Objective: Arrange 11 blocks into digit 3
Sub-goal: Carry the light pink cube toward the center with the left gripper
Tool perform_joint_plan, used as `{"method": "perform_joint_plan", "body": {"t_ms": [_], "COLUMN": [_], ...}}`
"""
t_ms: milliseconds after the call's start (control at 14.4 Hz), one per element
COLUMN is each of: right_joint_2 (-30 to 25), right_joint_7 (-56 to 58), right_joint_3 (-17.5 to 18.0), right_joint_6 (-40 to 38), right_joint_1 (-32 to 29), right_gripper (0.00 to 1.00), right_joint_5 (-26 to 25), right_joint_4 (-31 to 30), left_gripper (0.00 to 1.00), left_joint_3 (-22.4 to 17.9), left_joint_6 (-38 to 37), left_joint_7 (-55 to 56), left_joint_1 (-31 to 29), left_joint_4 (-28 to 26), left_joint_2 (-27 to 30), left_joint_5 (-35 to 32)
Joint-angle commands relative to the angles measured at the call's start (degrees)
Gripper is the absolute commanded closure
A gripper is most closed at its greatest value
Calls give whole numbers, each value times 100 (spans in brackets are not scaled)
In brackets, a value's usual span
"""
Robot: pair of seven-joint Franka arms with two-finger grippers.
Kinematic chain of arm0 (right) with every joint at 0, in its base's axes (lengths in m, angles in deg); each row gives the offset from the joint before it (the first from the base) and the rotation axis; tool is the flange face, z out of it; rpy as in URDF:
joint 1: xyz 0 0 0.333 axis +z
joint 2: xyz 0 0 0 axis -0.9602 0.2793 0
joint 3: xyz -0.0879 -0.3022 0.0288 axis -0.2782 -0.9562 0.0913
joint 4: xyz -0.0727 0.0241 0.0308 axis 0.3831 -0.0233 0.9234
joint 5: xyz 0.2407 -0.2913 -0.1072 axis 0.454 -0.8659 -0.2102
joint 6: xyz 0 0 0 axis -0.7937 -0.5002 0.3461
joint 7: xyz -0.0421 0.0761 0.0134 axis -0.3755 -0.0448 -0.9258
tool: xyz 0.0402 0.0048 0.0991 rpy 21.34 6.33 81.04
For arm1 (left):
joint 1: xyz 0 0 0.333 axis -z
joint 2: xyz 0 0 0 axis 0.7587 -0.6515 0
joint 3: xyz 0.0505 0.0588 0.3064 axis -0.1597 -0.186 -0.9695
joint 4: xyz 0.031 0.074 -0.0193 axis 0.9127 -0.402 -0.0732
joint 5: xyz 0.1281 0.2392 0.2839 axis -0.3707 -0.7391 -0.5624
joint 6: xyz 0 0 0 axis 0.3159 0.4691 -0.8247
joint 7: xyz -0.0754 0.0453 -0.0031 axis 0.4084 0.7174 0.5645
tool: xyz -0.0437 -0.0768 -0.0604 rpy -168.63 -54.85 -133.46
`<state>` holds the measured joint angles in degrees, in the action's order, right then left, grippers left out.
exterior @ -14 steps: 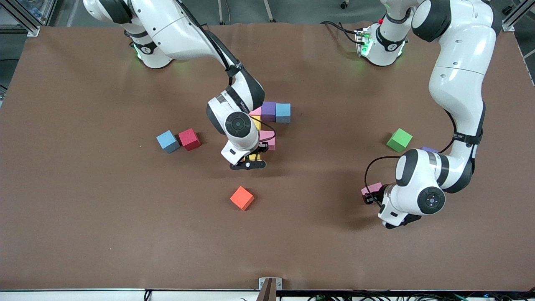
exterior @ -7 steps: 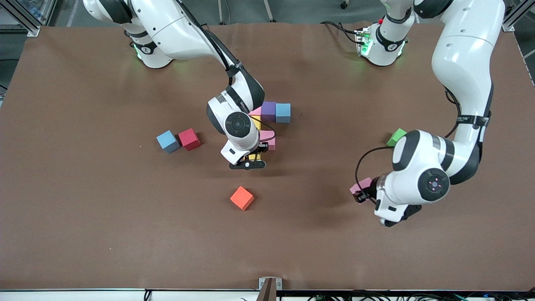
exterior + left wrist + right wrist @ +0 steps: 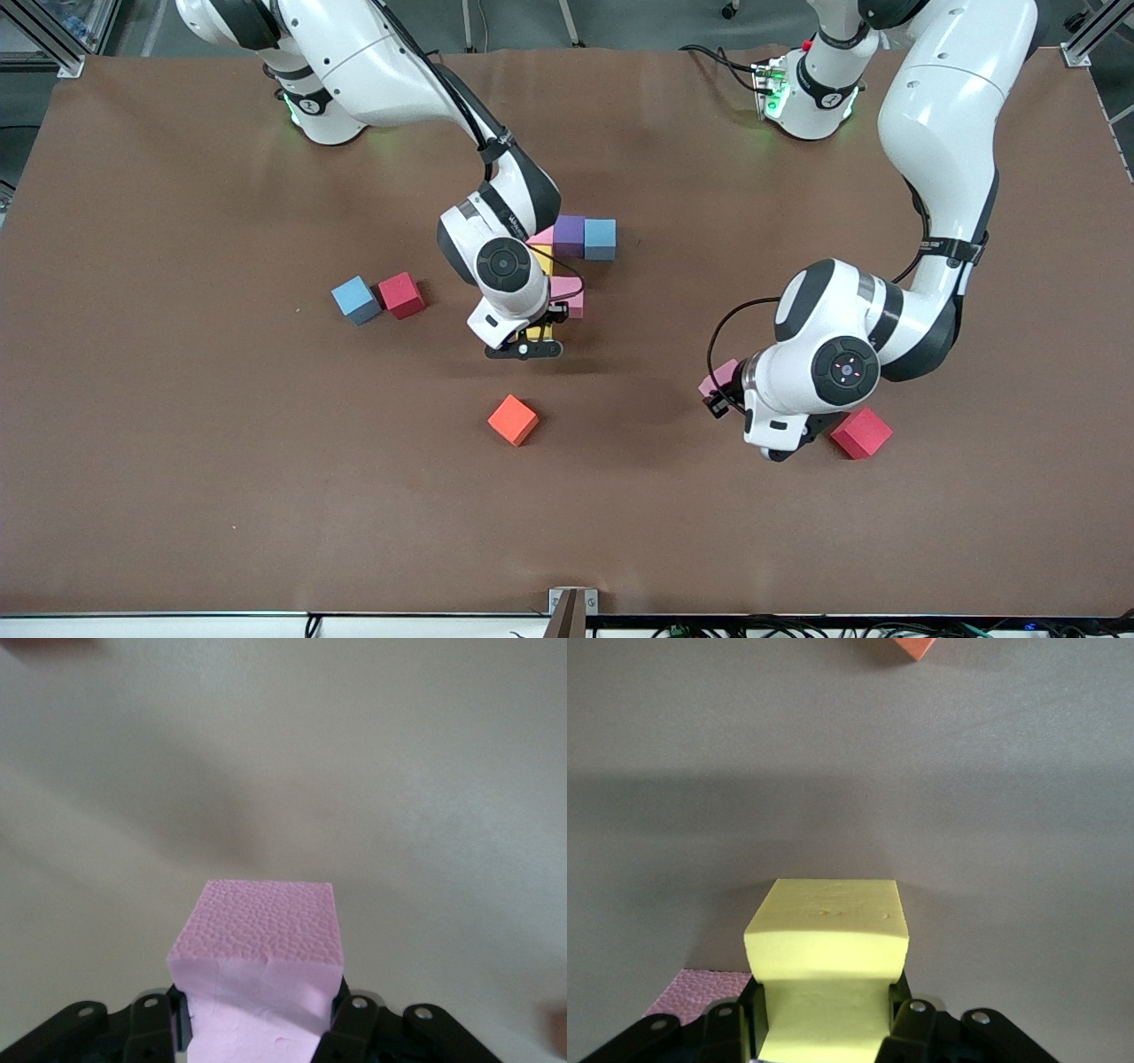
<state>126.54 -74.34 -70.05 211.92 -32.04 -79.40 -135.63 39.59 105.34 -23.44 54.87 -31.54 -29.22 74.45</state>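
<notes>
Nearest the front edge of the bench lay the orange cube [image 3: 513,419], which has no part in the figure. A red block [image 3: 860,432] sat about as near, toward the left arm's end.

Just beside that red block I had the left tool [image 3: 719,400] pinching a pink block [image 3: 718,377] clear of the bench; in the left wrist view the block [image 3: 259,970] sat squarely between the fingers [image 3: 344,1020], with bare bench under it.

Toward the middle, my right tool [image 3: 524,346] was clamped on a yellow block [image 3: 540,332], low over the bench at the near end of the part-built digit [image 3: 567,266]. The right wrist view showed that yellow block [image 3: 827,948] gripped on both sides, a pink block [image 3: 700,990] of the figure just beside it, and the orange cube [image 3: 914,646] ahead.

Farther from the front edge the figure ran on: a pink block [image 3: 569,295], then a purple one [image 3: 570,235] and a blue one [image 3: 600,238] touching in a row at its farthest end. A loose blue block [image 3: 355,299] and a red one [image 3: 401,294] lay touching, toward the right arm's end.

The relation that mattered, as I judged it: the digit lay toward the bench's middle from the left tool, well apart from it, with the right arm standing over the near end of the figure. So the yellow block was far nearer its place, and I reckoned the left arm's pink block needed that end cleared first.
</notes>
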Motion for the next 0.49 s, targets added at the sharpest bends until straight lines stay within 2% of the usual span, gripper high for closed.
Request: {"method": "perform_joint_plan", "body": {"t_ms": [0,208,416], "right_joint_2": [-118,-144,-144], "right_joint_7": [-107,-124,-133], "right_joint_3": [-51,-60,-60], "right_joint_6": [24,15,42], "right_joint_1": [45,36,36], "right_gripper": [99,99,98], "right_joint_5": [106,98,106], "right_joint_4": [-494,-555,-556], "left_gripper": [87,86,86], "left_joint_3": [91,135,416], "left_joint_6": [0,0,0], "left_joint_7": [385,579,903], "left_joint_1": [-25,-16,-25], "left_joint_4": [-53,-53,-53], "left_joint_2": [96,96,96], "left_joint_5": [62,71,45]}}
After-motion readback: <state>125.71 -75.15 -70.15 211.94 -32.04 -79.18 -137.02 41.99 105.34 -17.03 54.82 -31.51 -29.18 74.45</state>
